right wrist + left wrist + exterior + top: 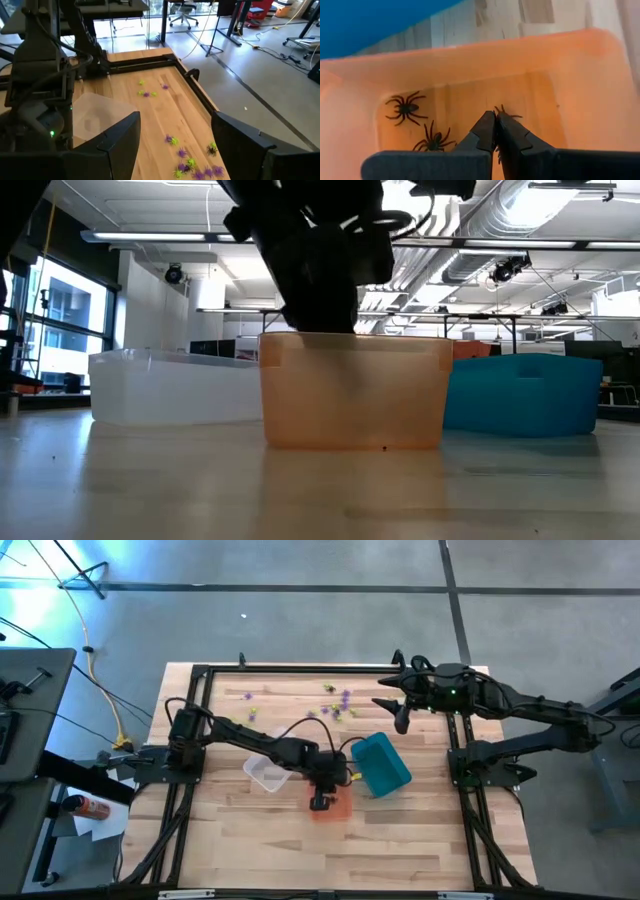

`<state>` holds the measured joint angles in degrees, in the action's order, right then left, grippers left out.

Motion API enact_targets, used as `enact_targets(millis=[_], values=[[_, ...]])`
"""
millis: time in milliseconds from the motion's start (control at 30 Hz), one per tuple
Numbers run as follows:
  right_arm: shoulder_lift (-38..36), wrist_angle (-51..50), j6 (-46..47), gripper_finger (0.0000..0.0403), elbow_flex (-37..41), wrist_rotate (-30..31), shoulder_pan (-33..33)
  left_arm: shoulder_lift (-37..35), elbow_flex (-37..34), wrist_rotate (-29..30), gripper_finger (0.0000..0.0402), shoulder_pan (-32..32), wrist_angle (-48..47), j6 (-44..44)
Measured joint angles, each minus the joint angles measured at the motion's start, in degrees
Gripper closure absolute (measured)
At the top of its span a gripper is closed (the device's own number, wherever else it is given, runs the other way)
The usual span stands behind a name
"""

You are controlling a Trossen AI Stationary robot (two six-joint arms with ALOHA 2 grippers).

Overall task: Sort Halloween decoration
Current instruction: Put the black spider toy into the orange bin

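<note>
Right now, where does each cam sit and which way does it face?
High: overhead, straight down; both arms, translucent orange plastic bin.
Low: tabletop height, level across; orange bin, left arm above it.
Left wrist: looks down into the orange bin; shut left gripper, black plastic spiders.
Right wrist: along the wooden table; open right gripper.
Shared: orange bin in the first three.

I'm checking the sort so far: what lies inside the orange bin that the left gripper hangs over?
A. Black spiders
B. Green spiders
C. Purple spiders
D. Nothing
A: the left wrist view shows black spiders on the floor of the orange bin, with the shut left gripper just above them.
</note>
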<state>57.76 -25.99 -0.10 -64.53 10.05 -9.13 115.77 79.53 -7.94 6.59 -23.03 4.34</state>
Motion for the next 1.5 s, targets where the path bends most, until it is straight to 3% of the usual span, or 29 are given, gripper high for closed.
enact_targets(millis=[467,733,900,1033,1233,1500], values=[[0.0,-0.12,0.04,0.0163,0.0,-0.03,0.0,2.05,0.02,0.07,0.0365,-1.84,-0.86,-1.45],[0.02,-2.16,0.06,0.0163,0.0,-0.06,0.0,1.47,0.07,0.09,0.0275,-1.91,-1.8,1.46],[0.04,-2.26,0.06,0.0163,0.0,-0.12,0.0,0.07,4.38,-0.52,0.0221,-3.09,-8.56,2.27],[0.04,-2.07,0.06,0.0163,0.0,-0.1,0.01,-3.7,6.65,-0.49,0.02,-5.96,-14.68,-0.19],[0.04,-2.21,0.13,0.0163,0.0,-0.1,0.04,-14.68,6.61,-0.3,0.0202,-12.26,-18.8,0.15],[0.04,-2.85,4.01,0.0163,0.0,-1.03,0.15,-30.39,4.43,0.0,0.0227,-17.51,-10.06,1.24]])
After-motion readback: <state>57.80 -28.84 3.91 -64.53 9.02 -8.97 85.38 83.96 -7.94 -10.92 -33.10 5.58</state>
